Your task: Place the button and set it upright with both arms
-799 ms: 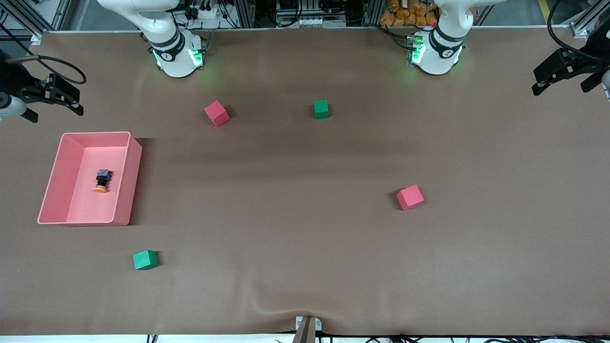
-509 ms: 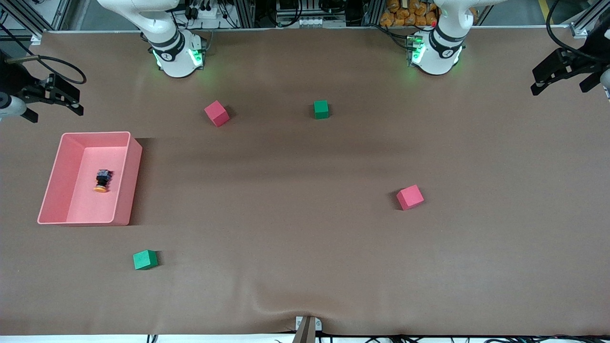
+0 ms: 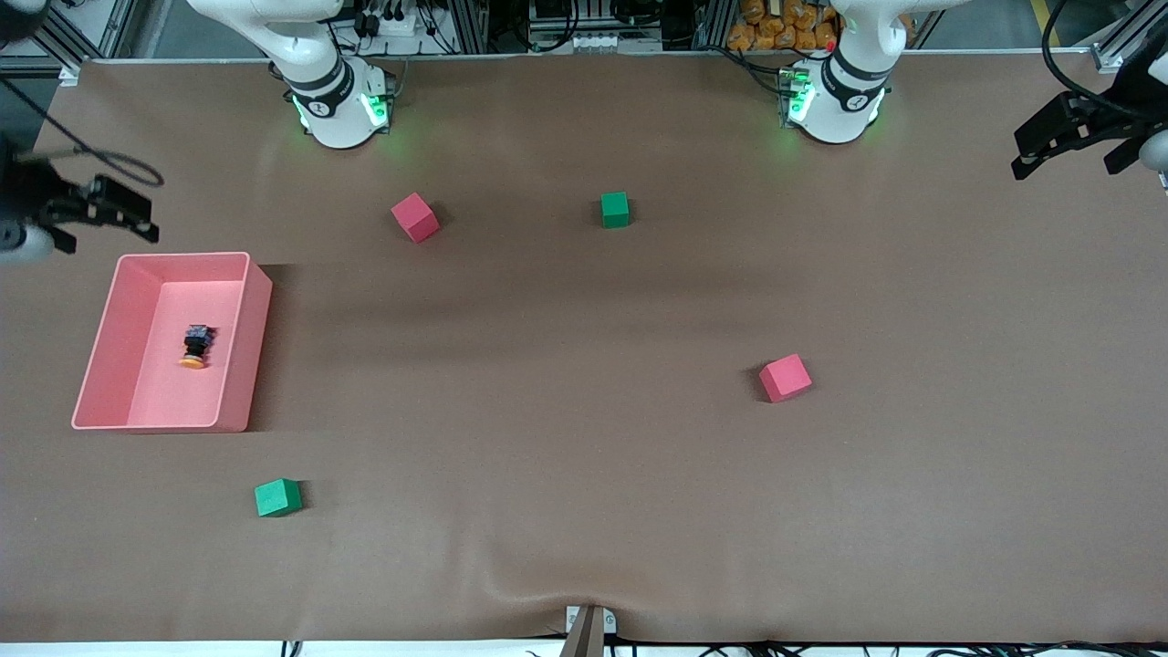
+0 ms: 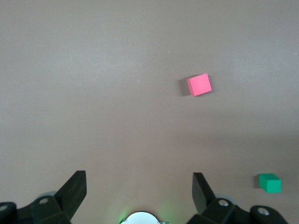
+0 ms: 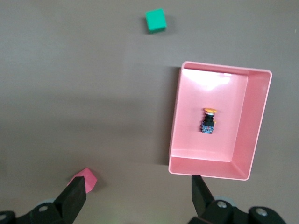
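Front view: the tiny orange-capped black push-button lies on its side, I think, inside the shallow pink rectangular tray. The right gripper hangs just by the tray, spread wide, empty; the left gripper likewise, at its table end.

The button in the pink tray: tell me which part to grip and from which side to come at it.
Grip the black body of the button, not its orange cap. It lies on its side mid-floor in the pink tray, cap toward the front camera, clear of the walls. Likely best to descend from straight above with fingers astride the body's width. The open right gripper, over the table beside the tray, is closest.
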Available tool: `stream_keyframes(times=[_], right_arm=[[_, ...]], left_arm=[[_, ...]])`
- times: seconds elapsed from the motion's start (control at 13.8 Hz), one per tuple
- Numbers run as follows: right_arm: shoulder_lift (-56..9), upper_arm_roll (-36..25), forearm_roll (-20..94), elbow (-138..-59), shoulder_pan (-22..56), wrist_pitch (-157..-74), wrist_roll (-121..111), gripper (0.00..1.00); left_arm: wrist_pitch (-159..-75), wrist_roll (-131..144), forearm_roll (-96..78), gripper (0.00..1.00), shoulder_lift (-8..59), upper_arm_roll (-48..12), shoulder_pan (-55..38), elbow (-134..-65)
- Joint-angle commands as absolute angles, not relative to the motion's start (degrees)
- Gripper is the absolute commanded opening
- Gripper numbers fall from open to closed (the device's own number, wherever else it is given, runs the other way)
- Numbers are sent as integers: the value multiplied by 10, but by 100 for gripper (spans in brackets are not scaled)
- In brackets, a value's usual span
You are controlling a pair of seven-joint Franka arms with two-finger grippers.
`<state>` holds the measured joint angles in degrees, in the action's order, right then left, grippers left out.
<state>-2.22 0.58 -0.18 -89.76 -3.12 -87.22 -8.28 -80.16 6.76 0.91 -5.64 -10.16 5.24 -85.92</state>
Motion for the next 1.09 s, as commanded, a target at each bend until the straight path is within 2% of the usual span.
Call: stream_keyframes(times=[0.0,0.36,0.8,1.02], right_arm=[[-83,10,-9,-868,-75,-876,-89,100],[-154,9,-32,-891,-134,-944,-124,100],[-179,10,-26,-1027,-186,-1123,-172,100],[-203,10,-25,-1066,-195,-1180,-227,100]], left_arm=[[-789,61,7,100,-54,-104,51,-851],[-788,62,6,100,-54,-115,54,-853],[-788,63,9,100,-49,-111,60,-852],[-789,62,9,100,-49,-107,61,-850]])
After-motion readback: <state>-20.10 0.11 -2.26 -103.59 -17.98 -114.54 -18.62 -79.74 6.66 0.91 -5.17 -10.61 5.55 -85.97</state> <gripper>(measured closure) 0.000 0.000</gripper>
